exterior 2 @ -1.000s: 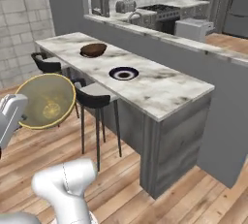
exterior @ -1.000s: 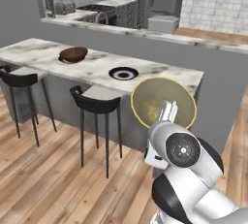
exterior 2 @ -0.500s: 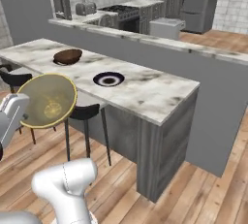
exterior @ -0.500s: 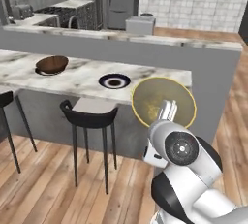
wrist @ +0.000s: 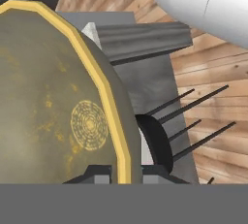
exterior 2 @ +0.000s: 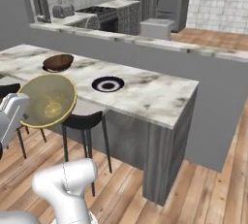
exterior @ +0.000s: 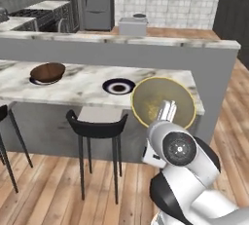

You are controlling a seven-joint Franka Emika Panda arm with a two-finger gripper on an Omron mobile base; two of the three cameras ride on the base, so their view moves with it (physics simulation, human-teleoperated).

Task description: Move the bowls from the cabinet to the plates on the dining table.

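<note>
1. The olive-yellow bowl (exterior: 163,102) is round with a bright yellow rim. It is tipped up on its side in the air, near the end of the dining table (exterior: 87,88). Its inside faces the cameras.
2. The dark brown bowl (exterior: 47,72) is wide and shallow. It sits tilted on a plate on the table.
3. The other plate (exterior: 118,86) lies flat on the table, with a dark rim, white ring and dark middle. Nothing sits on it.
4. The dining table is long, with a white-and-grey marble top.
</note>
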